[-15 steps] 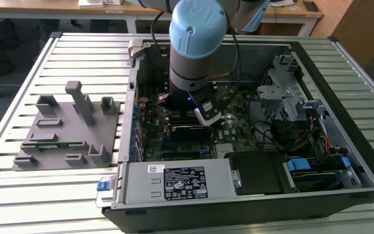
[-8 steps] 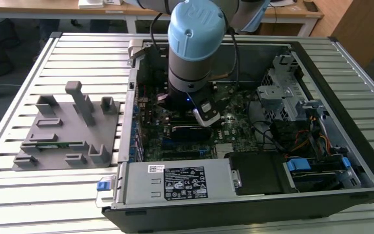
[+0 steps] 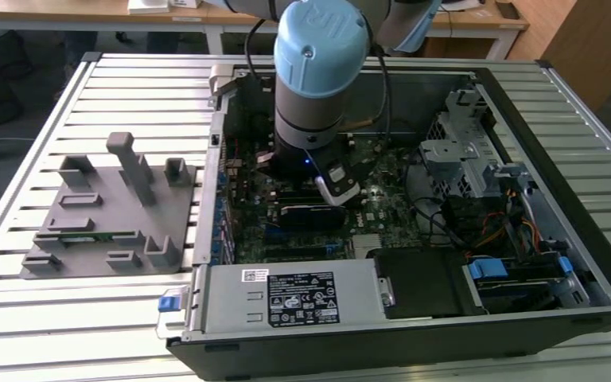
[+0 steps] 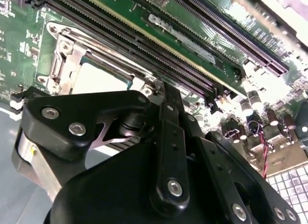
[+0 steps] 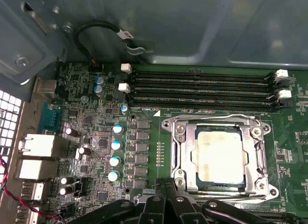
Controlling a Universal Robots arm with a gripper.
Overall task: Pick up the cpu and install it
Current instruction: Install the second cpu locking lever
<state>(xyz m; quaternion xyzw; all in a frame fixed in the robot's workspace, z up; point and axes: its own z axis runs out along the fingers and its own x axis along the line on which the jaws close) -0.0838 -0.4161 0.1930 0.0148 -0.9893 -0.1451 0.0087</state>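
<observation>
One thing matters to me here: the small square cpu with its silvery-white metal top (image 5: 220, 158) lies flat inside the steel socket frame (image 5: 255, 151) on the green motherboard (image 5: 144, 137), just ahead of my black claw (image 5: 166, 204) and slightly off to one side. The claw is shut; it appears to hold nothing.

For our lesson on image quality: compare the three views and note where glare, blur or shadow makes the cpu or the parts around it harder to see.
In the first wrist view the cpu is sharp, its metal top softly glared. In the second wrist view the cpu washes out almost white, and the gripper linkage looms dark and soft in front. In the exterior view the arm hides the socket area, and the case interior is dim.
</observation>
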